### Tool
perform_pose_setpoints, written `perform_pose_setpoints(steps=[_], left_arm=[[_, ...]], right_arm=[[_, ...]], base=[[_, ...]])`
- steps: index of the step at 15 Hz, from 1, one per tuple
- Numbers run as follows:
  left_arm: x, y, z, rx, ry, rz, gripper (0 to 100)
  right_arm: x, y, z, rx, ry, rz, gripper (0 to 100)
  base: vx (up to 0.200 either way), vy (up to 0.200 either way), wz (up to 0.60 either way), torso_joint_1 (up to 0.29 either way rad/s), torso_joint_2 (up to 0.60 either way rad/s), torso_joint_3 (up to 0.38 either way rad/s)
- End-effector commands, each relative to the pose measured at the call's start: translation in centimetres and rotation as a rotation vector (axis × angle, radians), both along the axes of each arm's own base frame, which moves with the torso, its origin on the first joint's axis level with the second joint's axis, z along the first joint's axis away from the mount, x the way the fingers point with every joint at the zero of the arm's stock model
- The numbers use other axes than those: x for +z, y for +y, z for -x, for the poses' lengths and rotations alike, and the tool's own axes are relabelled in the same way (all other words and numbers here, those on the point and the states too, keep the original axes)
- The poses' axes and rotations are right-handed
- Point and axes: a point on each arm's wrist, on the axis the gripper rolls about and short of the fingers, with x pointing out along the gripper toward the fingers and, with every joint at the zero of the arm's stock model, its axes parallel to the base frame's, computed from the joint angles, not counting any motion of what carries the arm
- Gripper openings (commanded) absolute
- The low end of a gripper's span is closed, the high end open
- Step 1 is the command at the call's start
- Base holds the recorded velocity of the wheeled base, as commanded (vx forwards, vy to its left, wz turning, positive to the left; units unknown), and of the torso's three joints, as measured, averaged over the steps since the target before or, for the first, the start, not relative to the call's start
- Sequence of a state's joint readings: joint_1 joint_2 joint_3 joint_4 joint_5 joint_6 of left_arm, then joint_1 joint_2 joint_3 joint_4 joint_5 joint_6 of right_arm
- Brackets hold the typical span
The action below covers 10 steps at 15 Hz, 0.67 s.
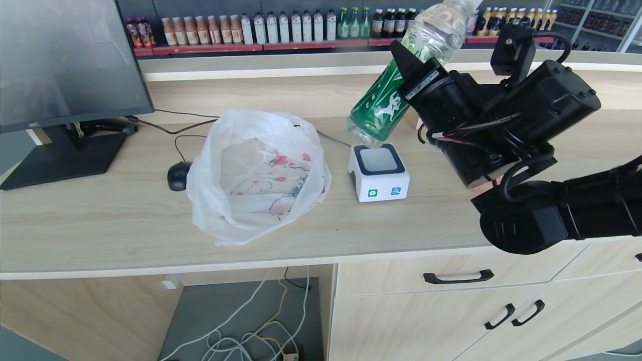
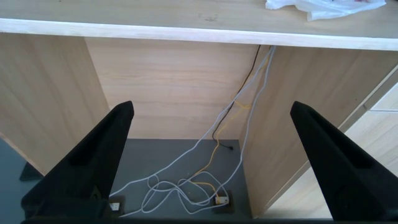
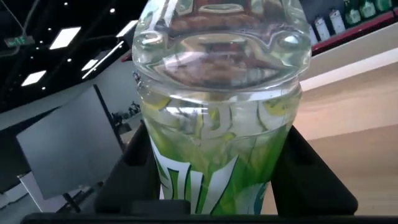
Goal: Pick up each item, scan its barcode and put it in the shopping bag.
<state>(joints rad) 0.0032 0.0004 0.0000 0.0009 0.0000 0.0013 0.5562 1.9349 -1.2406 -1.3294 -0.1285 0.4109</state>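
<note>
A clear bottle with a green label (image 1: 396, 85) hangs tilted, its base just above the white scanner box (image 1: 378, 173) on the counter. My right gripper (image 1: 414, 65) is shut on the bottle's middle; up close the bottle (image 3: 217, 118) sits between the black fingers (image 3: 134, 168). A white plastic shopping bag (image 1: 258, 173) stands open left of the scanner. My left gripper (image 2: 211, 155) is open, in front of the counter, facing the cable space; a corner of the bag (image 2: 323, 7) shows on the countertop above it.
A monitor (image 1: 65, 60) on a black stand occupies the counter's left, with a black mouse (image 1: 178, 175) beside the bag. Cables (image 2: 205, 186) lie on the floor under the counter. Drawers with black handles (image 1: 459, 277) are at lower right. Shelves of bottles (image 1: 281, 27) line the back.
</note>
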Motion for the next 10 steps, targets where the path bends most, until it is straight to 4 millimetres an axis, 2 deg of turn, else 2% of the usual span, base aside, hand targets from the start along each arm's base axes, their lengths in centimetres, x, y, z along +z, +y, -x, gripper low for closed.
perform_pose_setpoints(steps=[1, 6, 10], left_arm=[[0.0, 0.0, 0.0, 0.0, -0.001, 0.001, 100], [0.0, 0.0, 0.0, 0.0, 0.0, 0.0, 100], [0.0, 0.0, 0.0, 0.0, -0.001, 0.0, 100]], right_arm=[[-0.2, 0.2, -0.2, 0.042, 0.025, -0.048, 0], [-0.6, 0.3, -0.5, 0.149, 0.092, -0.184, 0], [-1.6, 0.4, -1.3, 0.207, 0.157, -0.264, 0]], base=[[0.0, 0.0, 0.0, 0.0, 0.0, 0.0], [0.0, 0.0, 0.0, 0.0, 0.0, 0.0], [0.0, 0.0, 0.0, 0.0, 0.0, 0.0]])
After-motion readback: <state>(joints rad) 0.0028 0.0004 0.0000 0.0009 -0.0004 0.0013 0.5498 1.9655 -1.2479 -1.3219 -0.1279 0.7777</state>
